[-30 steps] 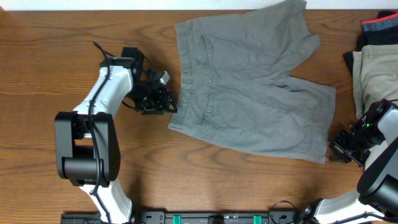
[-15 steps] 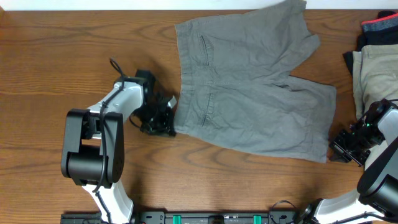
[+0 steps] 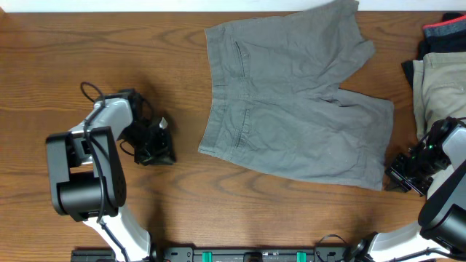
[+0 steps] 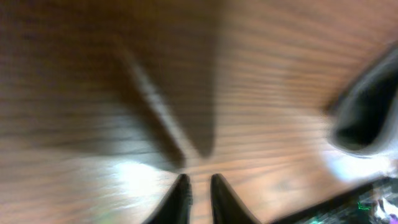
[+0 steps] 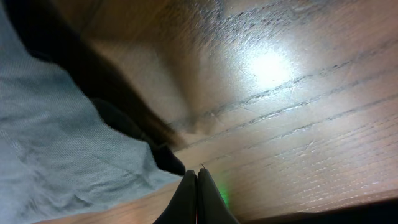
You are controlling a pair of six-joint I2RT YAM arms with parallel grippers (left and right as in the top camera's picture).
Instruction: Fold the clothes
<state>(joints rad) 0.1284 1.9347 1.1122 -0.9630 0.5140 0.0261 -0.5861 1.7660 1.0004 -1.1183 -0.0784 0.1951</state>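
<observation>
The grey shorts [image 3: 291, 109] lie spread flat in the middle of the wooden table, waistband to the left and legs to the right. My left gripper [image 3: 164, 149] sits on bare wood to the left of the waistband, apart from the cloth. In the blurred left wrist view its fingers [image 4: 199, 185] show a narrow gap with nothing between them. My right gripper [image 3: 399, 175] is by the lower right hem corner. In the right wrist view its fingers [image 5: 197, 177] are pressed together over the wood, just beside the hem of the shorts [image 5: 56, 143], and hold nothing.
A pile of other clothes lies at the right edge: a beige garment [image 3: 440, 80] and a dark one with a red stripe [image 3: 444, 33]. Bare wood [image 3: 58, 58] lies to the left of the shorts and along the front.
My left gripper was at the lower end of the waistband and has pulled back to the left onto bare wood. The shorts and my right arm have not moved.
</observation>
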